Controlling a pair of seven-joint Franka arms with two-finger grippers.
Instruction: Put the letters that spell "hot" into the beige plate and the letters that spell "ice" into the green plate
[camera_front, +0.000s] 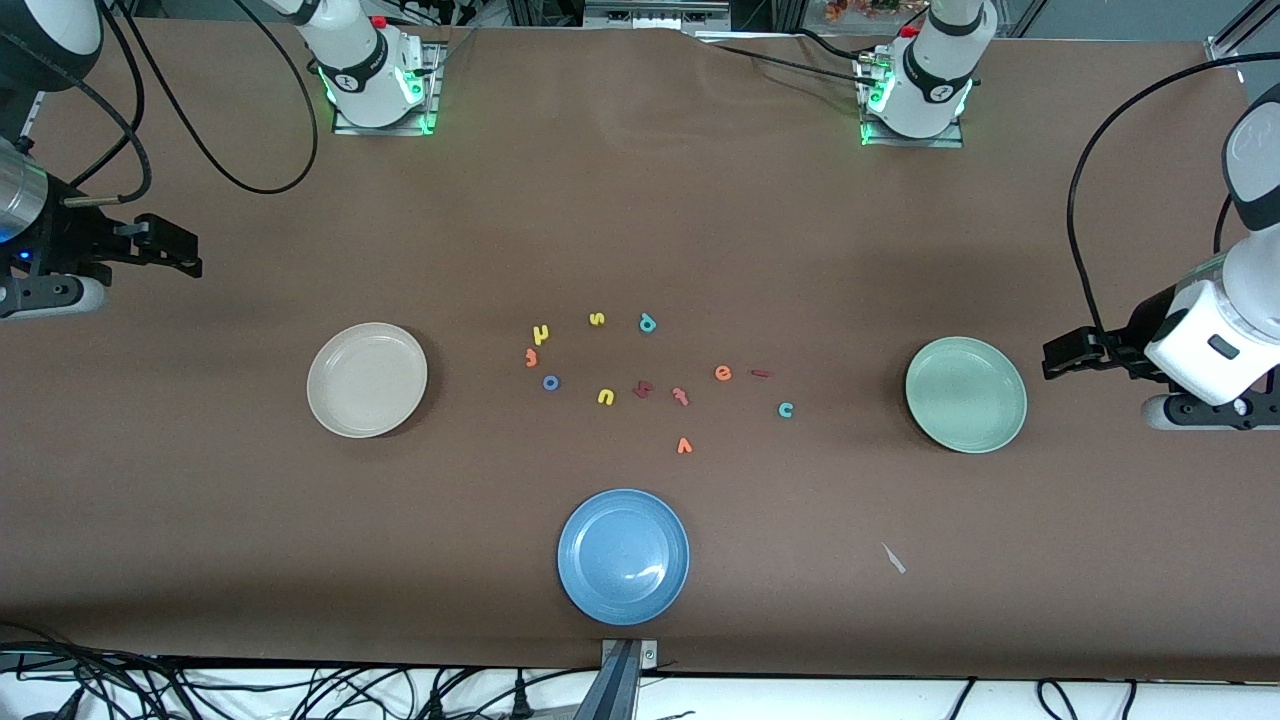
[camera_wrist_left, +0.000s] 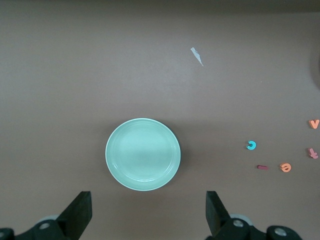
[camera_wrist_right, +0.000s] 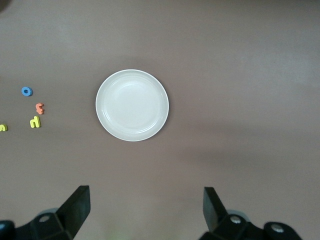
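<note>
On the counter (camera_front: 640, 200) the beige plate (camera_front: 367, 380) and green plate (camera_front: 966, 394) lie bare, with our letters scattered between them, none sorted. Left pincer (camera_front: 1050, 358) and right pincer (camera_front: 195, 255) wait, wide open, empty. We judge the next move a precise pinch on the teal "c" (camera_front: 786, 409).

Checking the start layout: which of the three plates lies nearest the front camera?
The blue plate; the beige plate and green plate lie farther back, toward the table's ends.

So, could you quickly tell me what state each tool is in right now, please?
Left tool: open, holding nothing, above the table beside the green plate.
Right tool: open, holding nothing.
</note>
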